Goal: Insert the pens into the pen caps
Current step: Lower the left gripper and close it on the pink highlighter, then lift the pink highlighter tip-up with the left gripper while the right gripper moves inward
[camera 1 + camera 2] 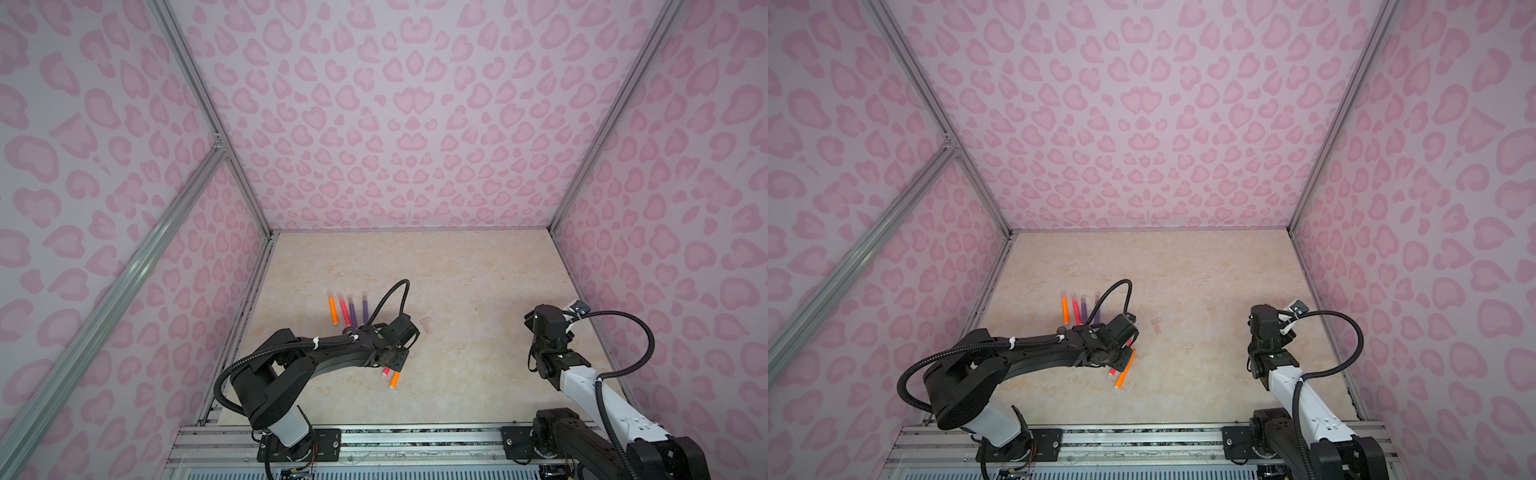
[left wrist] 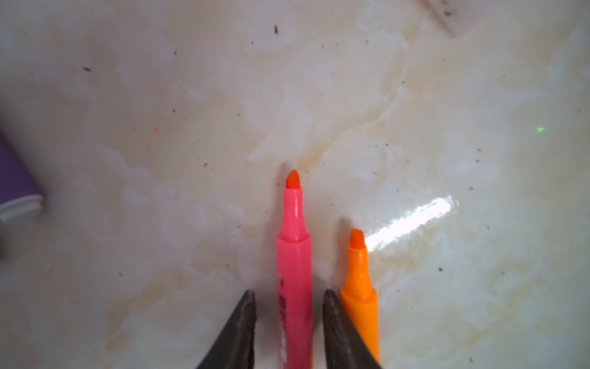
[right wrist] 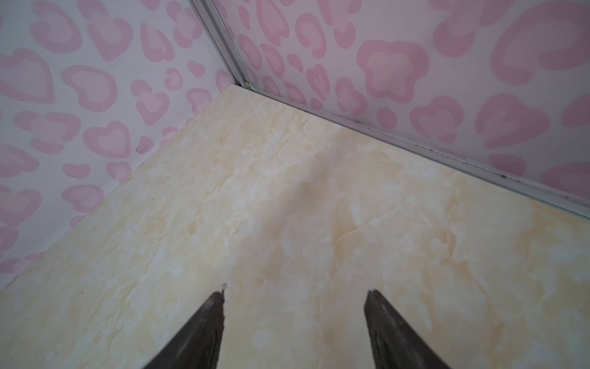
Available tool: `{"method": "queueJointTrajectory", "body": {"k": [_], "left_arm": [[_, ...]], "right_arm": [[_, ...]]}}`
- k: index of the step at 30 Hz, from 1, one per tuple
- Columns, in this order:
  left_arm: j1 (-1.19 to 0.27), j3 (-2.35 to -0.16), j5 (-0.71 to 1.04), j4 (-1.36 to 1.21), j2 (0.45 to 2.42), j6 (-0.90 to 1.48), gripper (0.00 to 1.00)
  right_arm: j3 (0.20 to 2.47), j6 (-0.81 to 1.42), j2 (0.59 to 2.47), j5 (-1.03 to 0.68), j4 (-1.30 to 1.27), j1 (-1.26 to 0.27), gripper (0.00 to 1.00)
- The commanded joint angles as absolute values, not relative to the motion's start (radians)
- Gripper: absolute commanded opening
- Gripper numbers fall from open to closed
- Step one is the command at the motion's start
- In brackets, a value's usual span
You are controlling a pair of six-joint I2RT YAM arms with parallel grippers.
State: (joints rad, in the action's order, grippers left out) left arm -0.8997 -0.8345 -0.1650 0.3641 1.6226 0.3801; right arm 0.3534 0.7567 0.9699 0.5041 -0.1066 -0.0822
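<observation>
Left wrist view: the left gripper (image 2: 289, 295) narrowly straddles the pink pen (image 2: 295, 255), with slim gaps on either side. The right gripper (image 3: 295, 292) stands wide above the table (image 3: 287, 191).

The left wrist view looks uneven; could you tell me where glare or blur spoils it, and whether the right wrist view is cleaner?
Left wrist view: a white glare streak on the tabletop beside the orange pen; the purple pen at the edge is blurred, the pink pen sharper. Right wrist view: even light, no glare.
</observation>
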Motion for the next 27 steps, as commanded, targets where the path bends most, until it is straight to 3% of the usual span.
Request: {"method": "queueJointTrajectory", "body": {"k": [1,27], "left_arm": [[-0.9,-0.84,-0.17,0.405,1.618,0.374,0.32],[-0.902,-0.845,-0.166,0.418,1.629,0.367,0.33]], "right_arm": [[0.359,0.76,0.981,0.513,-0.104,-0.083,0.71],[0.349,0.761,0.963,0.514,-0.106,-0.082,0.7]]}}
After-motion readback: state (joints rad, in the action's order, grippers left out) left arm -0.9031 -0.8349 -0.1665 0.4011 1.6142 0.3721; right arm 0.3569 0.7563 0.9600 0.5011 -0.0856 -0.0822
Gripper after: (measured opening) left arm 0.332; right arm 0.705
